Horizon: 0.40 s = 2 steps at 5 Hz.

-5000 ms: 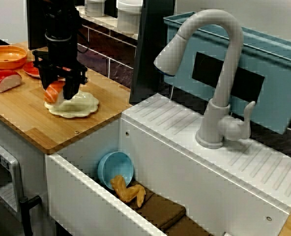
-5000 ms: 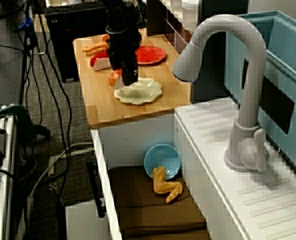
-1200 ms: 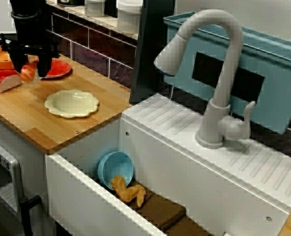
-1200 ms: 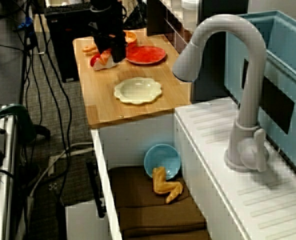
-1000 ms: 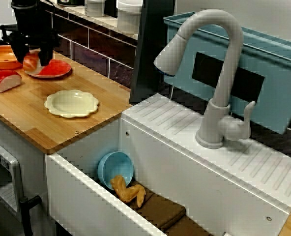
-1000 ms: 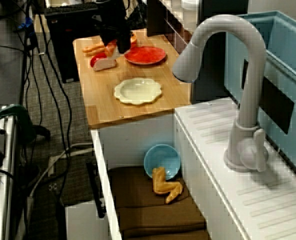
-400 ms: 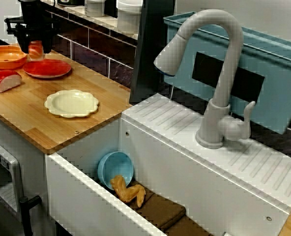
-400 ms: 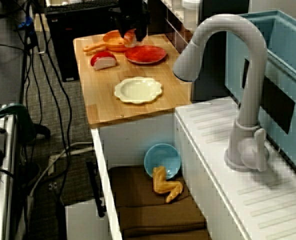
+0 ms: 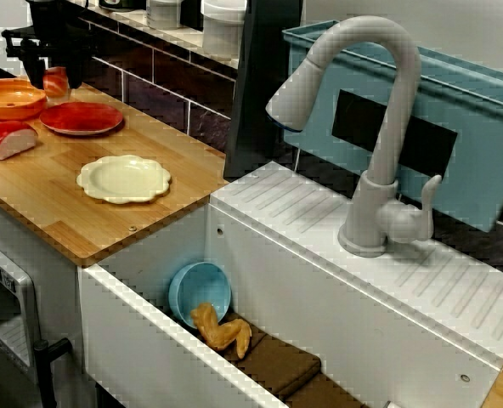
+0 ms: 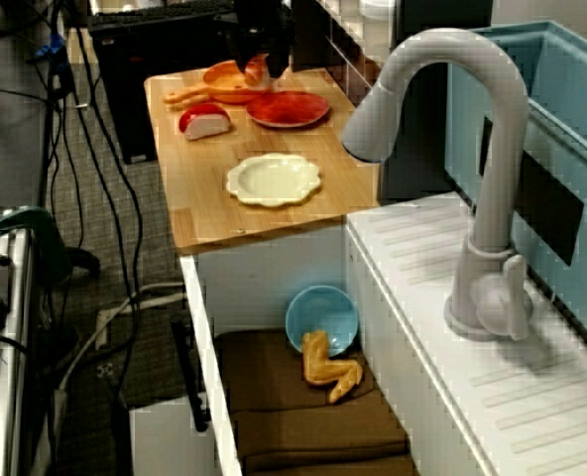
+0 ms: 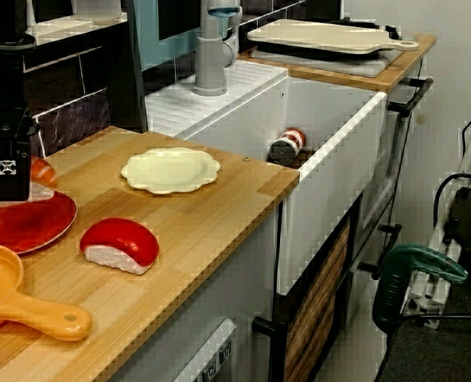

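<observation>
The tool (image 9: 54,73) clamps a salmon sushi piece (image 9: 57,85). Just below the tool lies a red plate (image 9: 83,119) on the desk (image 9: 56,208), an orange pan (image 9: 9,99) beside it.

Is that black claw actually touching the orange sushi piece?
Touching. The view from the side shows the gripper clamped on both sides of the salmon sushi.

At the frame's left, on the counter (image 9: 56,212), the flat plate (image 9: 83,120) lies behind the wavy plate (image 9: 123,178), under the sushi piece (image 9: 57,86) in the gripper (image 9: 54,75).
</observation>
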Available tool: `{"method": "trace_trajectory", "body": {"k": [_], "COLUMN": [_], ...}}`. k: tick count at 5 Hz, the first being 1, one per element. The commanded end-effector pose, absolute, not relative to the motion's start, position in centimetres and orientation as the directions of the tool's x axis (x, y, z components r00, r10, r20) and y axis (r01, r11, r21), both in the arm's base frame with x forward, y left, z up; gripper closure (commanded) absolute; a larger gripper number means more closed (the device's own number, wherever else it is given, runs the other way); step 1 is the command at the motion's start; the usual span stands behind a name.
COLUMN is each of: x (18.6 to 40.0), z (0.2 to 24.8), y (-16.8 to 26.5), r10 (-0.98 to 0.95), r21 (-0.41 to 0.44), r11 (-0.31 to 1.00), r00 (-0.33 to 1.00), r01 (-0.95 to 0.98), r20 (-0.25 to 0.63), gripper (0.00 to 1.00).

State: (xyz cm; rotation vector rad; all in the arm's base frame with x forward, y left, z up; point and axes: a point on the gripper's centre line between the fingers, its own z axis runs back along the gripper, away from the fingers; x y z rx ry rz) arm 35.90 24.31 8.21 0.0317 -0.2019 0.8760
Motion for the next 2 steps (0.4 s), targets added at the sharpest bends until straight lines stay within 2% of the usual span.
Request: {"method": "trace_trajectory", "body": {"k": [1,2], "x": [34.7,34.4], "z": [10.0,9.9], "y": [23.8,22.8], "r10": [0.777,0.76], "r21": [-0.124,-0.116], "r11": [0.625,0.644], "r00": [0.6,0.616], "r01": [-0.77,-0.756], "r20": [0.19,0.207], "gripper": [0.0,0.0]}}
